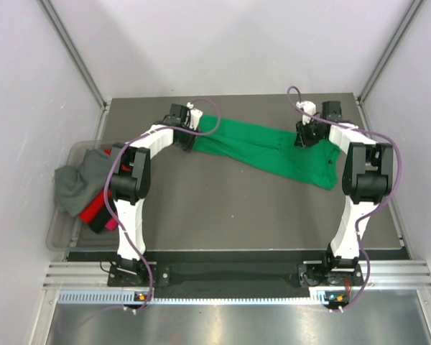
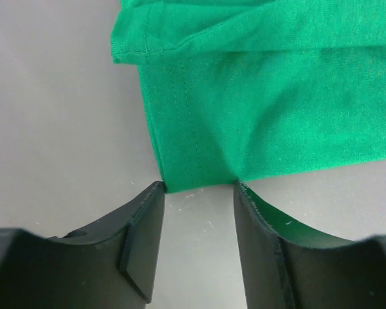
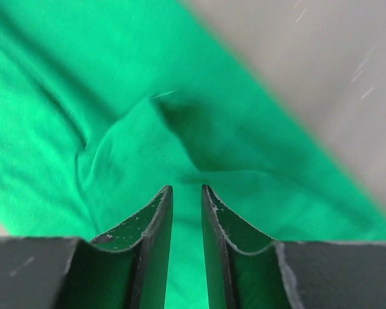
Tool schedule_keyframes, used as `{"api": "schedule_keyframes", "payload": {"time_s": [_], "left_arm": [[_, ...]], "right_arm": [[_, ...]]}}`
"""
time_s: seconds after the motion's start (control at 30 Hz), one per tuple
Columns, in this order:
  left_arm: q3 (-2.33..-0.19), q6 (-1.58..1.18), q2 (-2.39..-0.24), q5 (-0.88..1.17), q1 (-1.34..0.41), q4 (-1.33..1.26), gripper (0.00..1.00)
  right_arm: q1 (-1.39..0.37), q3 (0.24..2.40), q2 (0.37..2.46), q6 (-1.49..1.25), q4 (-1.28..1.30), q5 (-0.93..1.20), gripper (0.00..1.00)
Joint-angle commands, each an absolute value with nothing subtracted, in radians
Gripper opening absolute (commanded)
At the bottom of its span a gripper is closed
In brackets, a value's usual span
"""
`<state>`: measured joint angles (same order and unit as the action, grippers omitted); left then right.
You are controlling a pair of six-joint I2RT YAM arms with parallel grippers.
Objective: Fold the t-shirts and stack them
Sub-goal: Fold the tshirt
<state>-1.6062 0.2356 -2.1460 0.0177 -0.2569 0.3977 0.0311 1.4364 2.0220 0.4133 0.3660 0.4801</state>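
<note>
T-shirts (image 1: pixel 79 187) in grey, red and pink lay heaped in the clear bin (image 1: pixel 57 233) at the near left. Farther back, the green t-shirt (image 1: pixel 273 147) stretched in a long band across the table (image 1: pixel 230 215). At its left hem corner the left gripper (image 2: pixel 198 187) stood spread, cloth just at its tips, unpinched. The right gripper (image 3: pixel 186 188), nearly pressed together, hung empty just above the cloth toward the right end. We judged a fold was being set up; next both grippers needed to close on the cloth, so both ends could lift together. We could read no writing or labels.
</note>
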Motion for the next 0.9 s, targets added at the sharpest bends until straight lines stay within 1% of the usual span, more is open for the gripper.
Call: {"api": "schedule_keyframes", "payload": {"time_s": [0.0, 0.03, 0.07, 0.13, 0.17, 0.27, 0.43, 0.53, 0.6, 0.63, 0.73, 0.87], "left_arm": [[-1.685, 0.252, -2.071, 0.035, -0.256, 0.408, 0.54], [-1.716, 0.256, -2.089, 0.044, -0.256, 0.428, 0.55], [-1.799, 0.256, -2.106, 0.049, -0.256, 0.452, 0.56], [-1.9, 0.252, -2.188, 0.072, -0.256, 0.548, 0.56], [-1.996, 0.252, -2.218, 0.077, -0.256, 0.575, 0.56], [-2.103, 0.253, -2.305, 0.075, -0.256, 0.611, 0.55], [-2.134, 0.258, -2.361, 0.069, -0.256, 0.586, 0.52], [-2.132, 0.249, -2.367, 0.072, -0.256, 0.574, 0.48], [-2.129, 0.227, -2.359, 0.075, -0.256, 0.572, 0.48], [-2.12, 0.221, -2.353, 0.077, -0.256, 0.569, 0.5], [-2.094, 0.209, -2.335, 0.08, -0.256, 0.563, 0.49], [-2.049, 0.203, -2.307, 0.086, -0.256, 0.557, 0.42]], "right_arm": [[0.032, 1.569, 2.055, 0.364, 0.33, 0.494, 0.25], [0.032, 1.581, 2.052, 0.353, 0.324, 0.494, 0.26], [0.032, 1.588, 2.045, 0.327, 0.316, 0.492, 0.26], [0.032, 1.582, 2.005, 0.315, 0.304, 0.498, 0.27], [0.031, 1.566, 1.987, 0.314, 0.304, 0.5, 0.27], [0.029, 1.494, 1.893, 0.333, 0.29, 0.495, 0.28], [0.028, 1.391, 1.74, 0.373, 0.301, 0.495, 0.3], [0.029, 1.338, 1.682, 0.39, 0.31, 0.499, 0.3], [0.029, 1.325, 1.658, 0.39, 0.314, 0.503, 0.31], [0.029, 1.31, 1.638, 0.388, 0.31, 0.508, 0.31], [0.028, 1.289, 1.615, 0.373, 0.295, 0.52, 0.31], [0.028, 1.27, 1.612, 0.37, 0.288, 0.528, 0.31]]}}
